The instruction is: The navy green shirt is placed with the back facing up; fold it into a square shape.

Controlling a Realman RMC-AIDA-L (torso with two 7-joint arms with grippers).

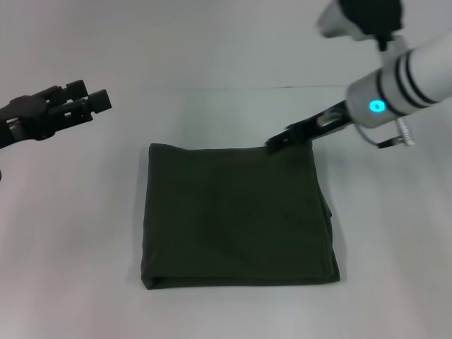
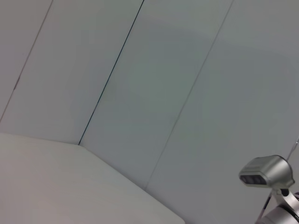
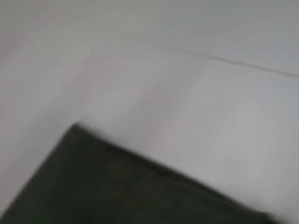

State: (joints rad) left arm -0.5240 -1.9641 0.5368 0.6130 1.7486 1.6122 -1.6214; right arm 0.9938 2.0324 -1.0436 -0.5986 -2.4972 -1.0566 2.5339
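Observation:
The navy green shirt [image 1: 236, 215] lies flat on the white table [image 1: 70, 233], folded into a rough square with its plain side up. My right gripper [image 1: 281, 140] reaches in from the right and sits low at the shirt's far right corner, at the cloth's edge. The right wrist view shows one corner of the shirt [image 3: 117, 186] on the table. My left gripper [image 1: 88, 101] hangs raised at the far left, well away from the shirt. No shirt shows in the left wrist view.
The table's back edge [image 1: 233, 88] meets a pale wall behind the shirt. Bare tabletop surrounds the shirt on all sides. The left wrist view shows wall panels, a table corner [image 2: 79, 144] and a grey camera unit [image 2: 266, 170].

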